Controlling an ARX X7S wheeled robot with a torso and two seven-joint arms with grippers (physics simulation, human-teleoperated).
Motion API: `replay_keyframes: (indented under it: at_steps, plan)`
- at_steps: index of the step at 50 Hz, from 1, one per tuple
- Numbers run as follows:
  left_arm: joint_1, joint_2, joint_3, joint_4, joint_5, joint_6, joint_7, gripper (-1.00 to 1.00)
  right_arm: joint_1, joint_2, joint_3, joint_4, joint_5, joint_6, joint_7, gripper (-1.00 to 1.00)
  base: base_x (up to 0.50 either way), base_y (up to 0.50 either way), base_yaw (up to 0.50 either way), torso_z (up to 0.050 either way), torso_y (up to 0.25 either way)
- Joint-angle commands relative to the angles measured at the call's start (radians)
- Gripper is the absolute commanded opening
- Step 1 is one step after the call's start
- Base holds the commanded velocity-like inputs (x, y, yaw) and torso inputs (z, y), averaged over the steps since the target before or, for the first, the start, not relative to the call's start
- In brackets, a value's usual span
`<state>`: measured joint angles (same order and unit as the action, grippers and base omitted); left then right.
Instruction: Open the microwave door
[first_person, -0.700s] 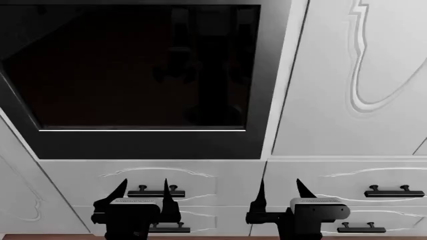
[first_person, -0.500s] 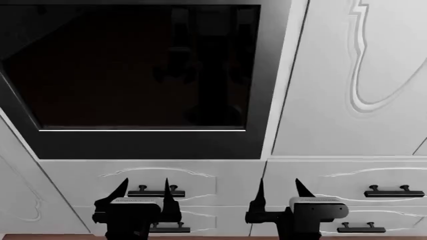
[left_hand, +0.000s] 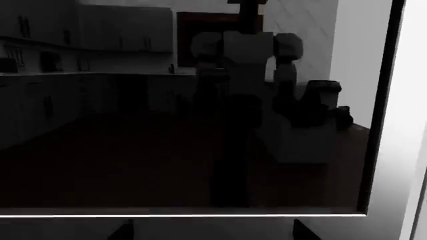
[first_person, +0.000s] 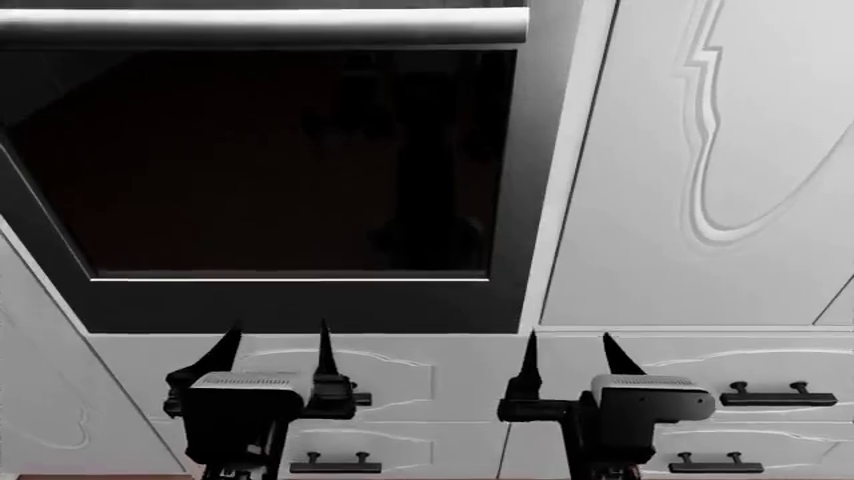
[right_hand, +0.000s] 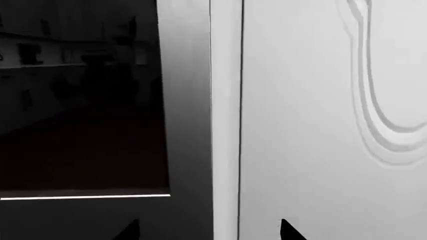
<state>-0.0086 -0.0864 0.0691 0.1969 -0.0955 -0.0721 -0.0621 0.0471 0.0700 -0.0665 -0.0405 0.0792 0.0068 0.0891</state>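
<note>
The microwave door (first_person: 267, 160) is a large dark glass panel in a black frame, built into white cabinetry, and it looks shut. A grey bar handle (first_person: 267, 26) runs across its top edge in the head view. The left gripper (first_person: 274, 352) stands open below the door's lower frame, holding nothing. The right gripper (first_person: 570, 358) is open too, below the door's right corner. In the left wrist view the door glass (left_hand: 167, 125) fills the frame, reflecting the robot. The right wrist view shows the door's right frame (right_hand: 190, 100) beside a white panel.
White drawers with black handles (first_person: 778, 396) sit under the microwave. A tall white cabinet door (first_person: 707, 150) with a carved swirl stands to the right. Another white panel (first_person: 34, 380) angles along the left.
The head view has tilted up: the door sits lower in frame and its top bar handle has come into sight. Both grippers have risen slightly.
</note>
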Motion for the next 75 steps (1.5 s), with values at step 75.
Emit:
replay_keyframes:
  at_steps: [75]
  plan:
    - [-0.665,-0.227,-0.176,0.759,-0.195,-0.505,-0.131,1.00,0.477,0.526,0.078,-0.967,0.353,0.458,0.438,1.00,0.02,-0.19,0.00,0.007,0.000]
